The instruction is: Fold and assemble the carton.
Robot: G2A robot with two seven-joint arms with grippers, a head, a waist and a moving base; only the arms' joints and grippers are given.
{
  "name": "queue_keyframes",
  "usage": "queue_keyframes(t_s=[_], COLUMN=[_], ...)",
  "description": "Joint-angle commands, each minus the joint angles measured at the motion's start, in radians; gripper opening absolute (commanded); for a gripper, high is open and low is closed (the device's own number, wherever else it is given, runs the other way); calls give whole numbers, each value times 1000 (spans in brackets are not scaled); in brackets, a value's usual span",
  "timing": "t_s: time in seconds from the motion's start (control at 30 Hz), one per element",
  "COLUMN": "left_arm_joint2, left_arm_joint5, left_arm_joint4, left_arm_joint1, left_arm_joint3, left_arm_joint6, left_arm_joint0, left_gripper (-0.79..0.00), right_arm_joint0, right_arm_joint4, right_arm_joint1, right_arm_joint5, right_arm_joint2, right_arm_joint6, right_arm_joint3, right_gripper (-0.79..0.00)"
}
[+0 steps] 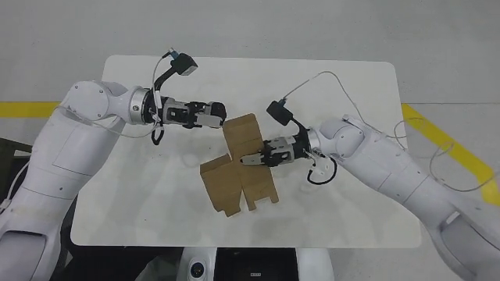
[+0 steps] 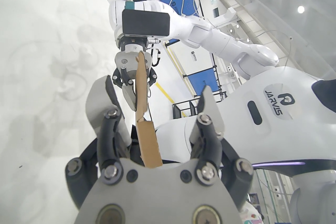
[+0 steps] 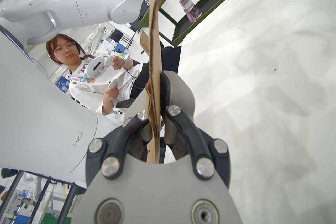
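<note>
- Carton (image 1: 238,170): brown cardboard over the middle of the table (image 1: 351,86). Its panels are bent against one another at different angles and none is locked. Whether the carton's lower edge touches the table cannot be told.
- Right gripper (image 1: 254,158): on the carton's side toward the right arm, about midway along it. The fingers are closed flat on a doubled layer of cardboard. In the right wrist view the sheet runs edge-on between them.
- Left gripper (image 2: 156,86): at the carton's far corner, on the side toward the left arm. The claw is spread wide. A cardboard edge stands in the gap, apart from both fingers (image 2: 103,93), so it grips nothing.
- Progress (judgement): early stage. The blank is in hand and partly opened, but there is no squared tube, closed bottom or tucked flap to be seen.
- Left to do (judgement): pull the walls into a rectangle, fold and tuck the bottom flaps, and set the carton upright.
- Container check: the carton is the only container here. It has no formed cavity as yet, and nothing is seen inside its folds.
- Next move (judgement): the left claw needs to close on the edge it straddles, so the two arms can pull the panels apart.
</note>
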Motion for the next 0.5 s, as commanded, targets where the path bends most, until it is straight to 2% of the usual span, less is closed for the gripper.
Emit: queue_keyframes(t_s=[0.0, 0.2, 0.47], left_arm_joint2=[-9, -21, 6], left_arm_joint5=[-20, -69, -99], left_arm_joint4=[16, 39, 108], left_arm_joint1=[3, 6, -2], left_arm_joint3=[1, 3, 4], left_arm_joint6=[21, 70, 115], left_arm_joint0=[12, 47, 76], left_gripper=[0, 0, 0], right_arm_joint0=[-11, -62, -123], right_arm_joint4=[33, 85, 84], right_arm_joint1=[2, 8, 0], right_arm_joint5=[0, 0, 17], right_arm_joint2=[27, 109, 175], right_arm_joint6=[-10, -77, -190], right_arm_joint3=[23, 64, 68], right_gripper=[-785, -785, -785])
